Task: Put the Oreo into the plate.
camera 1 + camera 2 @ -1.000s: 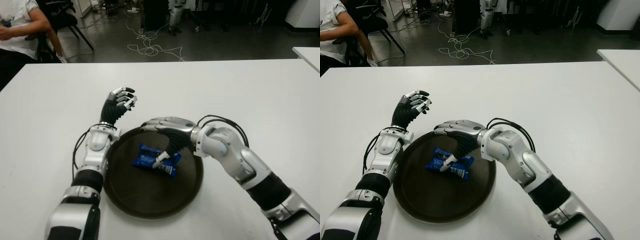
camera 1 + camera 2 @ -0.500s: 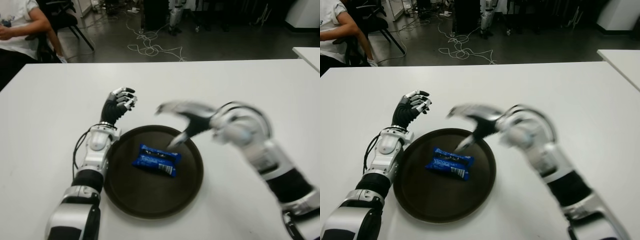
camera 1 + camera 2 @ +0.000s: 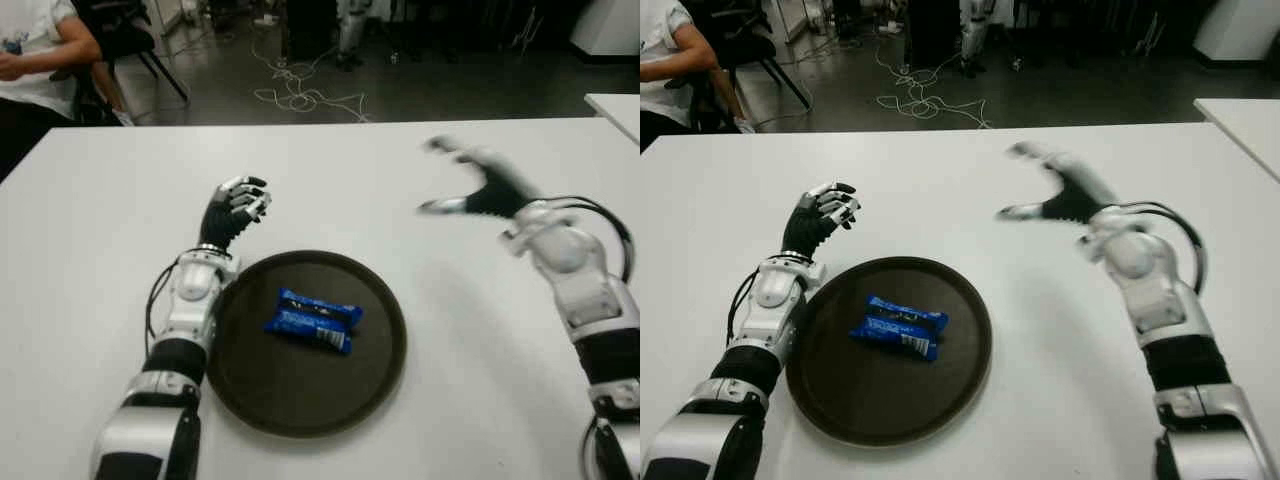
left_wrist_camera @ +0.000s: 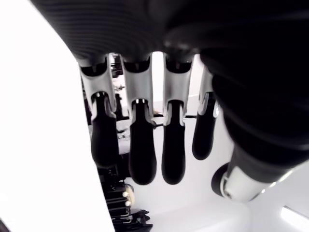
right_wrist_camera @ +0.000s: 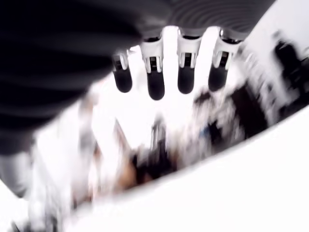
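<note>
Lying flat in the dark round plate (image 3: 300, 400) is the blue Oreo (image 3: 313, 319) packet; right hand (image 3: 478, 185) spread wide, empty, well apart above the table (image 3: 450, 390); left hand (image 3: 233, 210) loosely curled, empty, beside the plate's left rim

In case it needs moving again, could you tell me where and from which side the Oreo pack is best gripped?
Probably across its narrow middle, from above: the Oreo pack lies flat inside the plate, whose raised rim would likely hinder a low sideways approach. The open right hand is up over the table; fingers should straddle the long edges.
</note>
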Available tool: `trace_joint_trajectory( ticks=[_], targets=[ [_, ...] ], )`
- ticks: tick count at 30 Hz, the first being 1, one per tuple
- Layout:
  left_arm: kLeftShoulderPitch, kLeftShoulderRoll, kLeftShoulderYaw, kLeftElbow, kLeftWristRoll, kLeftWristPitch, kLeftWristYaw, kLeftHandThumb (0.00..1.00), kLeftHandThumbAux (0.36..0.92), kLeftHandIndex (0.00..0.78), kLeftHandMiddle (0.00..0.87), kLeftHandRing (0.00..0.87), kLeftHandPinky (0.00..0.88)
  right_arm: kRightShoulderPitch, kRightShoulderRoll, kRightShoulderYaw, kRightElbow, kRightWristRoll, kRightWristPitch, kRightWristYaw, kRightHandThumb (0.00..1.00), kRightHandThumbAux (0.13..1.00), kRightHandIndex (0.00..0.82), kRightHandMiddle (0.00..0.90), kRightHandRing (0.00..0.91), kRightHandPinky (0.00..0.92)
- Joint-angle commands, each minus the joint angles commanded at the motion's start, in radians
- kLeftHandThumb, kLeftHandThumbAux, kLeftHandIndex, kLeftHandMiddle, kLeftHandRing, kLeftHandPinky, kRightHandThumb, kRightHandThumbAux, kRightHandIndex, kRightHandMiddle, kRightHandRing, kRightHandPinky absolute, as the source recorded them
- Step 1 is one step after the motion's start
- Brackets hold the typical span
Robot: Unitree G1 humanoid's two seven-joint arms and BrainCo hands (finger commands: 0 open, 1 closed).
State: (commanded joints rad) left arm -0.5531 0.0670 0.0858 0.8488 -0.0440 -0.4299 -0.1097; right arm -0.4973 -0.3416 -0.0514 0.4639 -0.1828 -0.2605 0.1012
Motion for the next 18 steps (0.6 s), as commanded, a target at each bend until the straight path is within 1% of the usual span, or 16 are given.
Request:
trace_joint_trajectory(
  ticks=[4,6,8,10,11,12,14,16,18],
  targets=[
    [0.001,0.001,0.003,-0.006,-0.005,0.008,-0.009,0.828,0.678,0.385,0.51,0.544,0.553,-0.007,0.019,-0.042,0.055,0.056,-0.002,-0.034,0.0,0.613,0.232,0.318,0.325,0.33],
    [0.002,0.003,0.003,-0.01,-0.003,0.011,-0.008,0.828,0.678,0.384,0.51,0.542,0.55,-0.012,0.032,-0.065,0.107,0.09,0.005,-0.048,0.0,0.631,0.241,0.331,0.342,0.349],
    [0.003,0.004,0.002,-0.012,0.0,0.011,-0.007,0.827,0.679,0.382,0.511,0.543,0.55,-0.035,0.053,-0.086,0.198,0.118,0.008,-0.064,0.0,0.655,0.26,0.351,0.369,0.379],
    [0.004,0.006,0.0,-0.013,0.004,0.011,-0.006,0.826,0.68,0.381,0.511,0.544,0.55,-0.081,0.067,-0.104,0.328,0.14,0.003,-0.077,0.0,0.667,0.278,0.366,0.392,0.406],
    [0.004,0.007,0.0,-0.013,0.005,0.011,-0.005,0.826,0.68,0.381,0.511,0.545,0.551,-0.11,0.068,-0.117,0.404,0.151,0.005,-0.078,0.0,0.672,0.287,0.373,0.403,0.42],
    [0.003,0.009,0.001,-0.015,0.004,0.011,-0.006,0.826,0.68,0.381,0.511,0.545,0.551,-0.134,0.068,-0.138,0.472,0.173,0.027,-0.078,0.0,0.675,0.292,0.377,0.413,0.433],
    [0.002,0.01,0.004,-0.018,0.001,0.012,-0.006,0.826,0.68,0.381,0.51,0.55,0.56,-0.171,0.065,-0.167,0.566,0.203,0.059,-0.074,0.005,0.685,0.301,0.387,0.439,0.467],
    [0.003,0.011,0.007,-0.024,-0.001,0.014,-0.003,0.826,0.68,0.381,0.509,0.553,0.563,-0.196,0.063,-0.18,0.616,0.215,0.073,-0.075,0.009,0.693,0.305,0.396,0.454,0.487],
    [0.004,0.011,0.008,-0.028,-0.001,0.015,0.0,0.827,0.68,0.381,0.509,0.555,0.566,-0.209,0.063,-0.184,0.639,0.22,0.075,-0.077,0.01,0.698,0.307,0.402,0.464,0.497]
  ],
)
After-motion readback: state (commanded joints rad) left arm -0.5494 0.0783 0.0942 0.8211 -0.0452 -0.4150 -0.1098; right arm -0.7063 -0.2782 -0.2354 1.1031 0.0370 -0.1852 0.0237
